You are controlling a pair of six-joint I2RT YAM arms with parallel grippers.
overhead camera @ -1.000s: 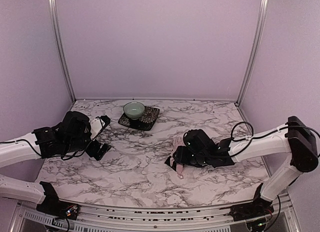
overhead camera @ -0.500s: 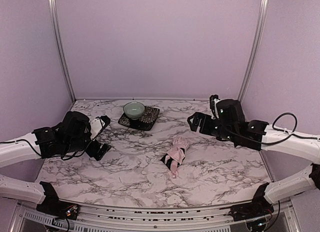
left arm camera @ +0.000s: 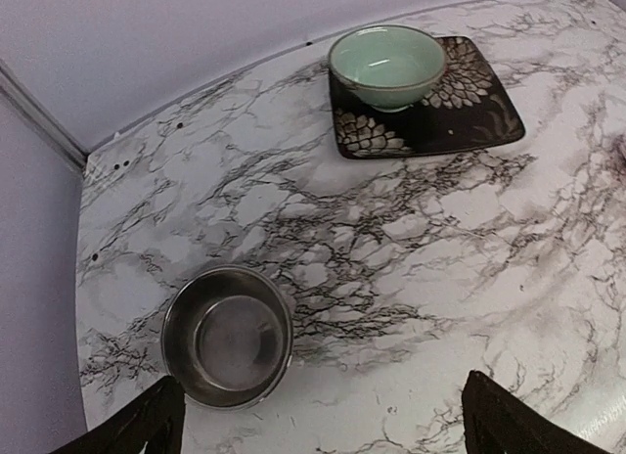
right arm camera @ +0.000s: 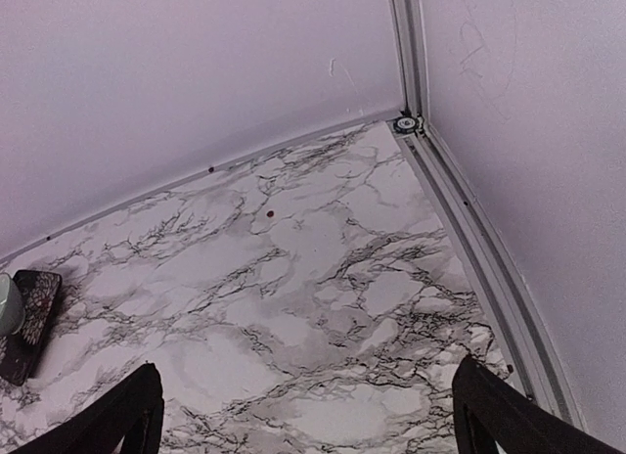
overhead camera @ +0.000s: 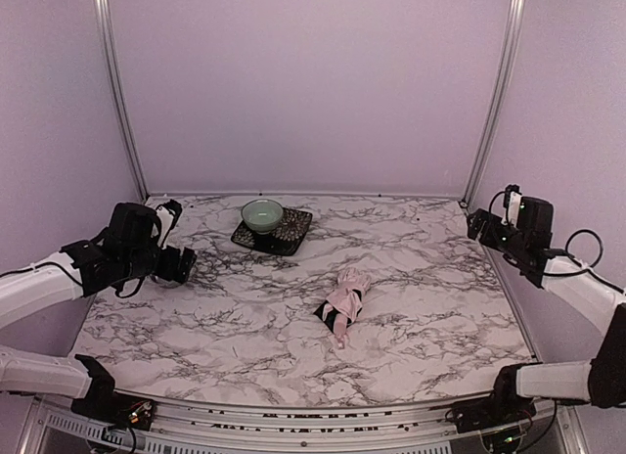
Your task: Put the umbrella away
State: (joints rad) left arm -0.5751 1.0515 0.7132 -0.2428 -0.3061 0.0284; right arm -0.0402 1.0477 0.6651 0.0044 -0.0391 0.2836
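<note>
The right gripper (overhead camera: 481,225) has pulled back to the far right, jaws apart. The left gripper (overhead camera: 177,262), likewise spread, has shifted leftward. The umbrella (overhead camera: 342,303) lies unmoved.

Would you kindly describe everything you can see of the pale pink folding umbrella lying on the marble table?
The pale pink folding umbrella lies collapsed near the middle of the white marble-patterned table, and it shows only in the top view. Its soft fabric is loosely bunched rather than wrapped tight, with black lining showing at the near-left side. A narrow pink end points toward the near edge. Only the table touches it.
</note>
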